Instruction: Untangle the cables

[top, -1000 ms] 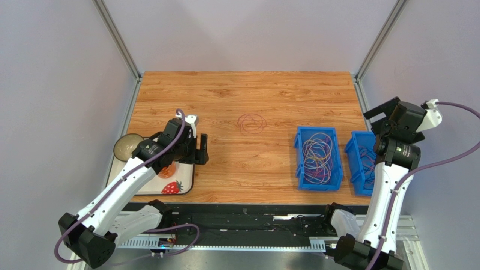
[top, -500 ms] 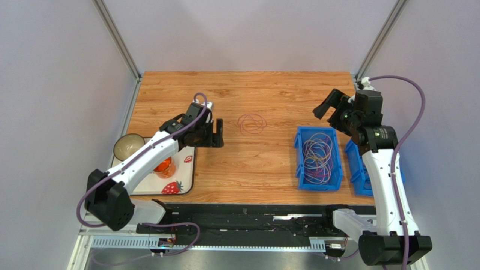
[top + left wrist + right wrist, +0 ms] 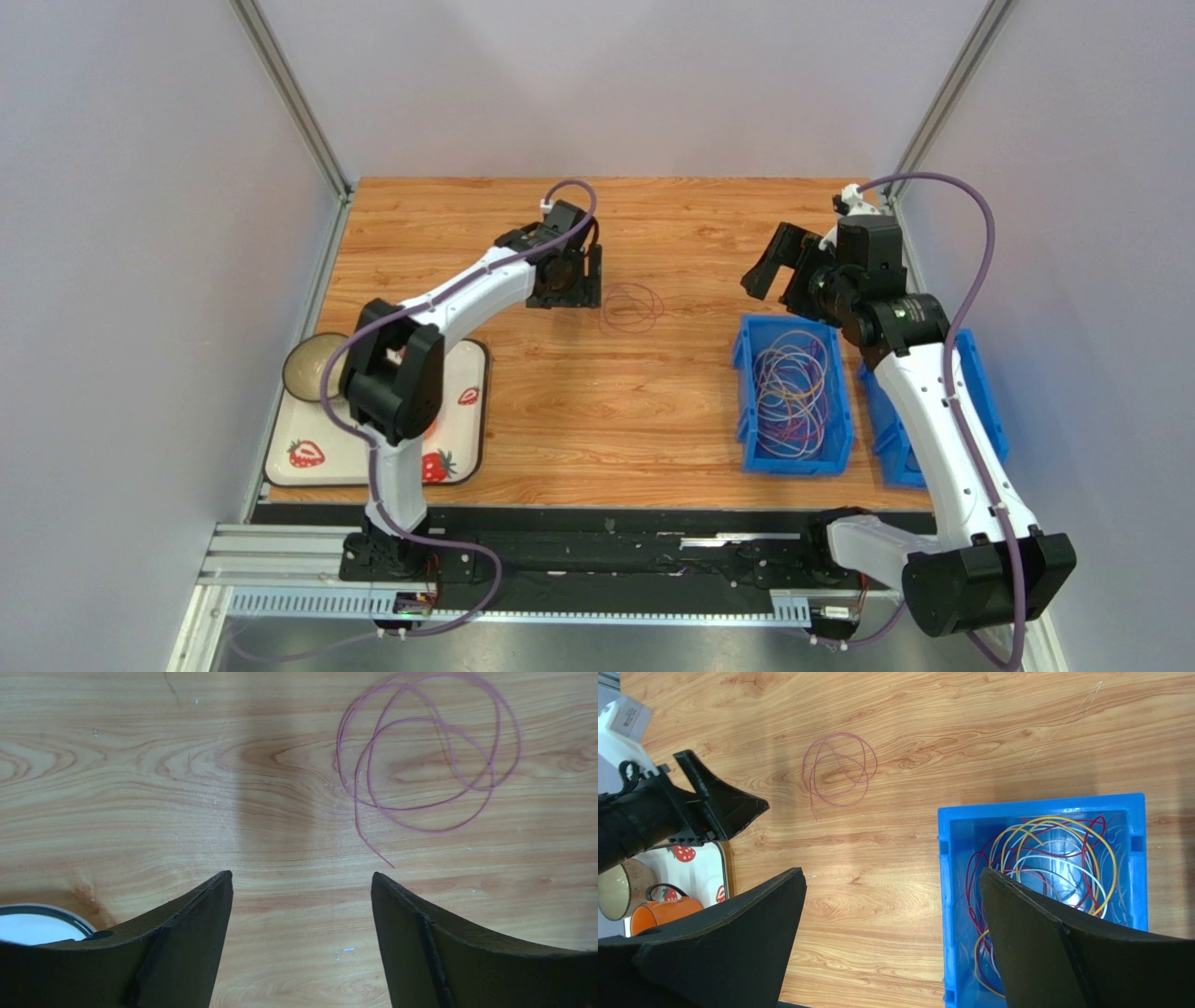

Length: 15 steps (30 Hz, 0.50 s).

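Hovering with left fingers wide near the purple cable loop, right fingers wide near the blue bin.

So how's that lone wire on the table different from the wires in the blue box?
The lone wire is one pinkish-purple strand, lying flat on the wooden table; the boxed wires mix yellow, red and white, heaped together in the blue box. Both are thin round loops.
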Each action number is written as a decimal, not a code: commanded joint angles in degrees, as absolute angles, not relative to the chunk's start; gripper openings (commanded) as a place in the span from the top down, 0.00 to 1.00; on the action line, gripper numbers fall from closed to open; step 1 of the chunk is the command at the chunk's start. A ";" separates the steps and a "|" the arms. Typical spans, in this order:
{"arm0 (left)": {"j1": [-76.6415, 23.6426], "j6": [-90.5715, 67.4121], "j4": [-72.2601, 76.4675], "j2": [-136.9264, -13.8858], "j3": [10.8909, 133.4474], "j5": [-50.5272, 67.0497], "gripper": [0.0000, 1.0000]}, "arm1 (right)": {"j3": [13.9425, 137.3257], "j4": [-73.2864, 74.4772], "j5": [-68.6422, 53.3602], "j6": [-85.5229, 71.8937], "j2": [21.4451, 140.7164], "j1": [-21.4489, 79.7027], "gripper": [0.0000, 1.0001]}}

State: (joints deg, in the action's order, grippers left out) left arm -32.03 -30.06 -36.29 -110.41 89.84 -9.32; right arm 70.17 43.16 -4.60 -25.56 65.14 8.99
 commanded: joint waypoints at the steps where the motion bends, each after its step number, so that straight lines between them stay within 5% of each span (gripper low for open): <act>1: -33.75 -32.52 -43.05 -118.72 103.66 -14.14 0.23 | 69.61 39.03 -4.57 -23.64 66.35 9.40 0.01; 7: -35.68 -35.41 -51.32 -130.42 117.14 -17.05 0.24 | 68.82 36.92 -5.97 -23.56 68.03 9.40 0.01; 15: -36.39 -37.62 -53.44 -135.17 119.88 -17.05 0.31 | 68.47 35.77 -6.15 -22.76 69.78 9.40 0.00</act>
